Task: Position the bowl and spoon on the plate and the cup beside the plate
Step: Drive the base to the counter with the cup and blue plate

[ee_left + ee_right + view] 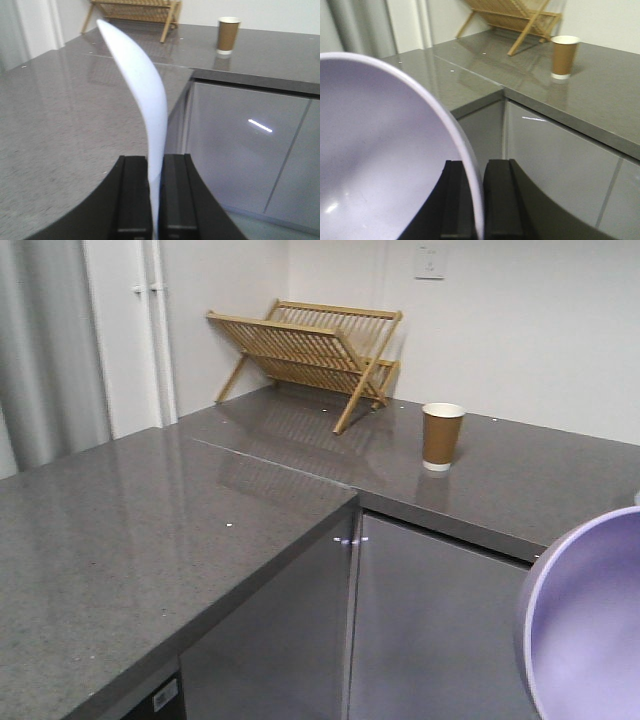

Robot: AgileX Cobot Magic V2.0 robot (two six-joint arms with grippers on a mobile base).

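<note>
Nearest, the left end effector [155, 172] is clamped on a thin pale-blue rim, likely the plate [145, 90], and the right end effector [480, 172] on the bowl [380, 160], both off the tabletop [120, 530]. The cup [442, 436] stands upright toward the far edge, near the drying rack [310, 350]. Nothing is arranged yet; the spoon is unseen.

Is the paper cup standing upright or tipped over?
Upright: the cup stands on its base on the counter, white rim facing up.

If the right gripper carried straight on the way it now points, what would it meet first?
Probably the grey cabinet front just below the countertop, though depth is hard to judge here.
</note>
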